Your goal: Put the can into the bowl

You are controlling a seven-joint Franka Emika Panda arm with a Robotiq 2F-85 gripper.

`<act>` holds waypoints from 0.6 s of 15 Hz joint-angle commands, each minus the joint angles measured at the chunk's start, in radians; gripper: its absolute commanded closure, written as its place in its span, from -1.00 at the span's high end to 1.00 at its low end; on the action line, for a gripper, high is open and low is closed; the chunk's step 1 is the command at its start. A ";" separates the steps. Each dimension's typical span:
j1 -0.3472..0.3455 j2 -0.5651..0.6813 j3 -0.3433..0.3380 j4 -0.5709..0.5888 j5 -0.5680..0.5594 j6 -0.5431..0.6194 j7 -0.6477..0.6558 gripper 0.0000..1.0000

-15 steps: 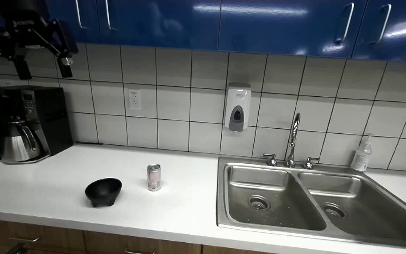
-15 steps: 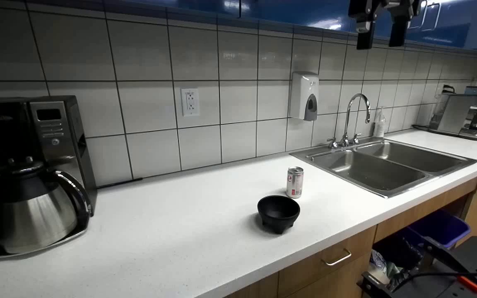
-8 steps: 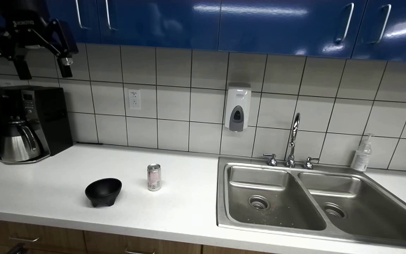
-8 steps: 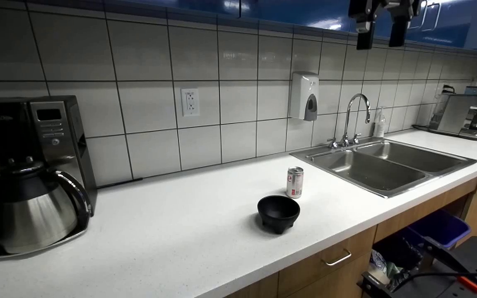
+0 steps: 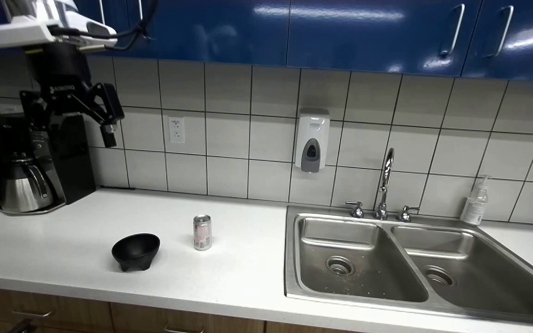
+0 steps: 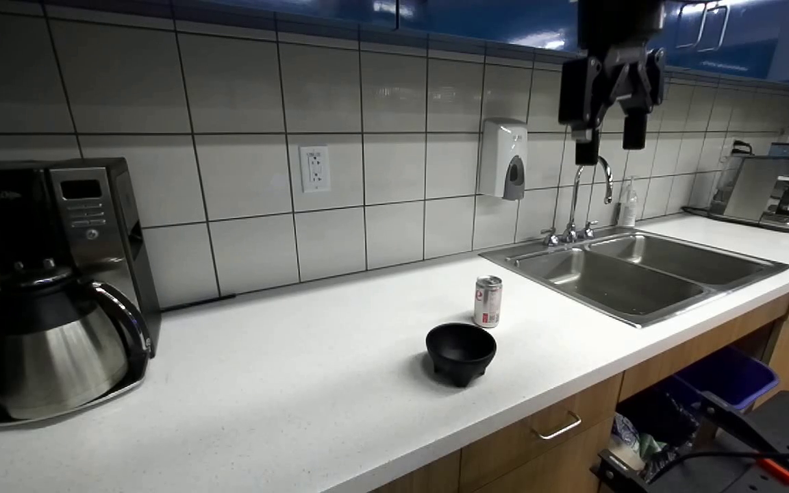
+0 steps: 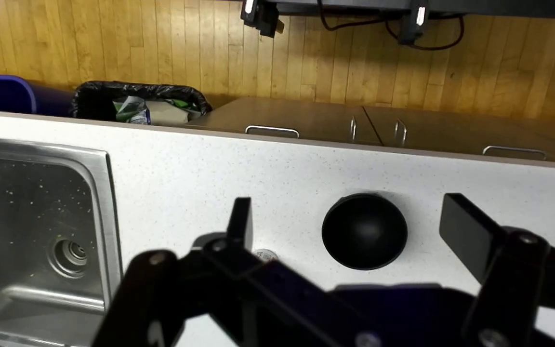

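Observation:
The can [image 5: 202,232], silvery with a reddish label, stands upright on the white counter in both exterior views [image 6: 487,301]. The black bowl [image 5: 135,252] stands upright beside it, apart from it [image 6: 461,354]. In the wrist view the bowl [image 7: 364,231] appears between the open fingers, well below them. Only a sliver of the can's top [image 7: 264,254] shows there, the rest hidden behind the left finger linkage. My gripper [image 5: 80,138] is open and empty, high above the counter, and it also shows in an exterior view [image 6: 611,140] and the wrist view [image 7: 347,207].
A coffee maker [image 5: 70,157] with a steel carafe [image 6: 59,363] stands at the counter's left end. A double steel sink [image 5: 292,259] with a tall faucet [image 5: 385,180] lies to the right. A soap dispenser [image 5: 312,141] and blue cabinets [image 5: 211,27] are on the wall.
My open gripper has moved down and a little to the right in an exterior view, and lower and slightly left in an exterior view. The can and bowl have not moved.

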 commanded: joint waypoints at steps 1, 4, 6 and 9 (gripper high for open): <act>-0.028 0.153 -0.023 -0.013 -0.057 0.145 -0.015 1.00; -0.043 0.306 -0.047 0.004 -0.072 0.260 -0.014 1.00; -0.053 0.399 -0.058 0.025 -0.067 0.324 -0.010 1.00; -0.059 0.538 -0.079 0.066 -0.052 0.415 -0.023 1.00</act>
